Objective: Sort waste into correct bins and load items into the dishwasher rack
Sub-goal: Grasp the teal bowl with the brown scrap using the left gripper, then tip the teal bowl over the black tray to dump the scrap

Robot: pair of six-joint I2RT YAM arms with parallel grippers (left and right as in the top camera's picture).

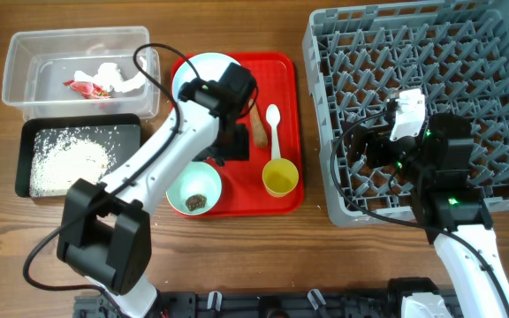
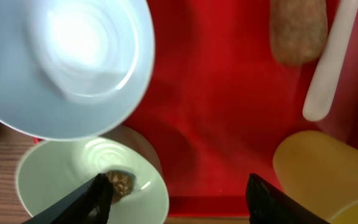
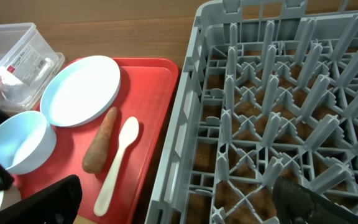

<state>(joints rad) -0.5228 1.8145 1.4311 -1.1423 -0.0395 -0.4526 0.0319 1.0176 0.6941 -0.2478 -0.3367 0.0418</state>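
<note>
Small dark brown lump sits in the mint green bowl, at the near left corner of the red tray. Light blue bowl just behind it. Orange-brown sausage stick lies on the tray beside the white spoon; yellow cup is near the spoon's handle end, pale blue plate at the far left corner. Left claw hovers above the bowls, spread wide, holding nothing. Crumpled paper and red wrapper lie in the clear tub; rice grains lie in the black tray, both left on the worktop. Right claw hangs spread and empty over the near left part of the grey rack.
</note>
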